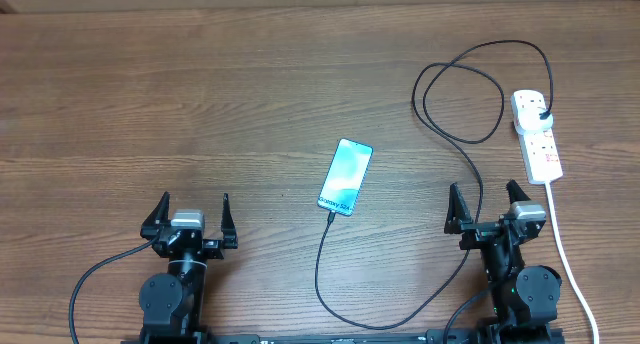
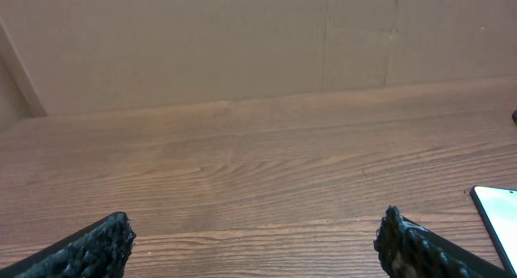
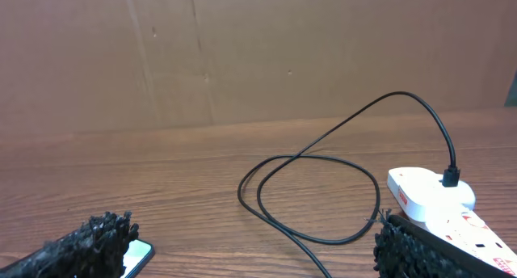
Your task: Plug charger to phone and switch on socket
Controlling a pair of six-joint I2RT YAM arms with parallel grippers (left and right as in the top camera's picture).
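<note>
Lying between left gripper and right gripper: phone, charger seemingly attached.

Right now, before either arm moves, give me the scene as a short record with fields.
phone: face up on the table, between the two arms
socket: white strip, right side; switch state unreadable
charger: plug in the socket's far outlet; cable end meets the phone's near edge, seating unclear
left end effector: open, empty
right end effector: open, empty, near the socket
</note>
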